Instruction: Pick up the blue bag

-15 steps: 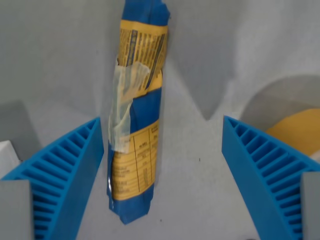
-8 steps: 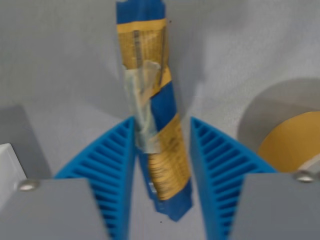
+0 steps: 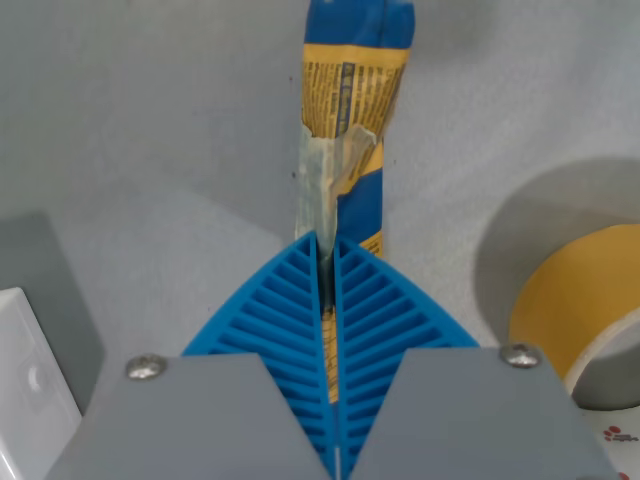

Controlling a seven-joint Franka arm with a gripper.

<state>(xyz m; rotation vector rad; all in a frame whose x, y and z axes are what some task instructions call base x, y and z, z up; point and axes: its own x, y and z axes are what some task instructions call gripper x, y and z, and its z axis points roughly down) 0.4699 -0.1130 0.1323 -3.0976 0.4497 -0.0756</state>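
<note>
gripper [image 3: 328, 262] ribbed blue jaws clamped on blue bag [image 3: 345, 150] | bag's near end pinched between jaws, rest jutting ahead beyond the tips | advice: lift straight, slowly, grip firm; thin bag may slip

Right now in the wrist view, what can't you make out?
- Lower half of the blue-and-yellow printed bag: hidden behind the closed blue ribbed end effector fingers.
- Bag's top end: cut off by the upper frame edge.
- Print on the bag: too small to read.
- Yellow tape roll: cut off by the wrist view's right edge.
- White flat object: cut off at the wrist view's left edge, unidentifiable.
</note>
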